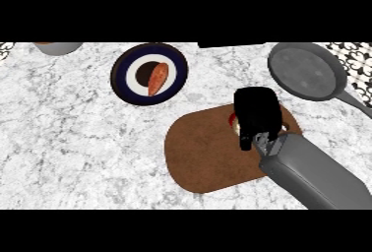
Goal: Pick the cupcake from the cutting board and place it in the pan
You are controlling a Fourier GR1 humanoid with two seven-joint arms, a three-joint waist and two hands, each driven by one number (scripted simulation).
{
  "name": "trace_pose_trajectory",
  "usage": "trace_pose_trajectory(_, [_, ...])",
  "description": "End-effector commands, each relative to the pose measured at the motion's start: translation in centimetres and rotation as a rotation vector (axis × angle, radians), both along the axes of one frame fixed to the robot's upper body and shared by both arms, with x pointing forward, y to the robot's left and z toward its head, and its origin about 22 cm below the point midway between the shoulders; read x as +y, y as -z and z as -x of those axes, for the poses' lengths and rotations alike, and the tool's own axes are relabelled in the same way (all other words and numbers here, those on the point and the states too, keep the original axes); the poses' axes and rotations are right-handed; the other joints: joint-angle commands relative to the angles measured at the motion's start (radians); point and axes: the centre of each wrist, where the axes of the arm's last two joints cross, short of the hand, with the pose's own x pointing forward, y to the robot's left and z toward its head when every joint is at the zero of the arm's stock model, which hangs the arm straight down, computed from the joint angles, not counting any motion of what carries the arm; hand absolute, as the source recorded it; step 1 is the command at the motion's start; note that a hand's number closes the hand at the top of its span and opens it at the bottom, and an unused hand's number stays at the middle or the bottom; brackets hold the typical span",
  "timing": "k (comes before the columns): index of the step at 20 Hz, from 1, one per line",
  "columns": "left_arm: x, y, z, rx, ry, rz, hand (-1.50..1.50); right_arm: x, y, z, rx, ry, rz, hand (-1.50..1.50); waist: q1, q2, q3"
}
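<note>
right hand [256, 110]: lay over the cupcake, right of centre; could not tell whether it gripped it
cupcake [234, 119]: on the cutting board's upper right end, mostly hidden, a red sliver at the hand's left edge
cutting board [203, 152]: brown, centre of frame
pan [305, 69]: grey, upper right, apart from the board
plate [122, 74]: dark-rimmed, upper centre, holding orange food [158, 78]

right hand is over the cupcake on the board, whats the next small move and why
Probably a short straight lift, once the grasp is sure: the right hand covers the cupcake, only its left edge peeking out on the cutting board, and the pan sits apart, up and right.
</note>
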Motion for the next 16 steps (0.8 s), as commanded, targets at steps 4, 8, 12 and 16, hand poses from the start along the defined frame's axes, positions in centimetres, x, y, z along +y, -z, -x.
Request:
trace_pose_trajectory(4, [-1.0, -4.1, -8.4, -0.493, -0.028, 0.053, 0.0, 0.1, -4.9, -1.3, -0.329, 0.169, -0.326, 1.5, -0.008, -0.005, -0.001])
trace_pose_trajectory(8, [-1.2, -4.4, -8.7, -0.515, -0.036, 0.048, 0.0, -0.2, -6.3, -1.4, -0.432, 0.215, -0.507, 1.5, -0.006, 0.001, 0.001])
trace_pose_trajectory(12, [-1.4, -4.3, -9.0, -0.521, -0.02, 0.057, 0.0, -1.6, -6.6, -1.9, -0.5, 0.278, -0.639, 1.5, -0.007, 0.009, 0.0])
trace_pose_trajectory(16, [-1.0, -4.7, -9.3, -0.547, -0.013, 0.039, 0.0, -2.9, -5.3, -2.6, -0.514, 0.332, -0.697, 1.5, 0.011, 0.019, 0.0])
